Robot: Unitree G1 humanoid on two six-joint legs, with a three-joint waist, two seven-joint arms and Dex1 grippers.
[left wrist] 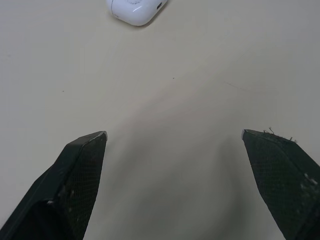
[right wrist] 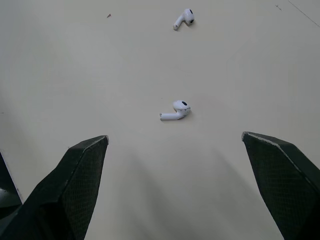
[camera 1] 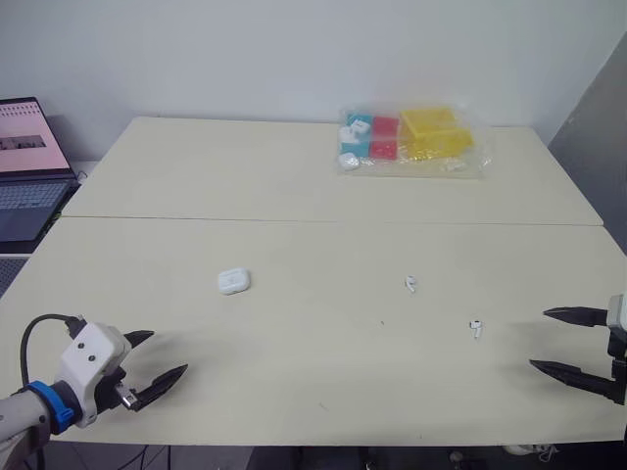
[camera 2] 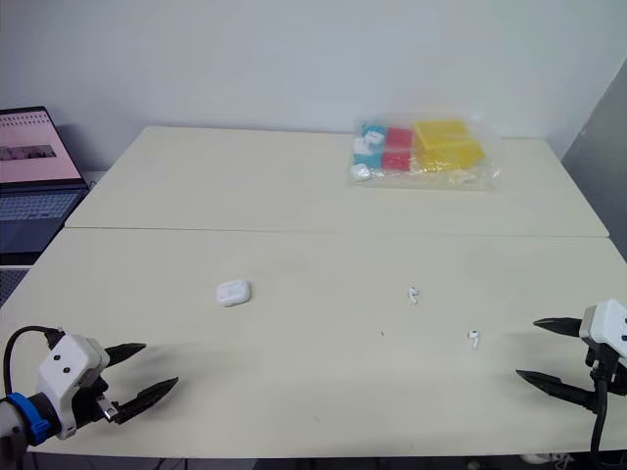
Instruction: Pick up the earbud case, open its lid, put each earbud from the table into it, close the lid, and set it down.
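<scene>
At the near edge of the cream table [camera 1: 294, 392], the left gripper [camera 1: 168, 352] hovers over the near left corner with its two black fingers spread wide and nothing between them. The right gripper [camera 1: 538, 339] hangs at the near right side, its fingers likewise parted and empty, tips pointing in toward the table's middle.

Just beyond the right gripper's tips lies one white earbud [right wrist: 176, 111] on its side on the bare tabletop. A second earbud [right wrist: 183, 18] lies a little farther back and toward the centre, apart from the first.

The white earbud case [camera 1: 233, 281] sits left of centre, lid shut, beyond the left gripper and well apart from both earbuds. It lies flat on the table, touched by neither gripper.

Behind it a seam [camera 1: 323, 220] runs across the tabletop. Near the far edge, right of centre, a clear plastic bag [camera 1: 411, 142] holds yellow, red and blue boxes. An open laptop [camera 1: 24, 166] stands off the table's far left side.
</scene>
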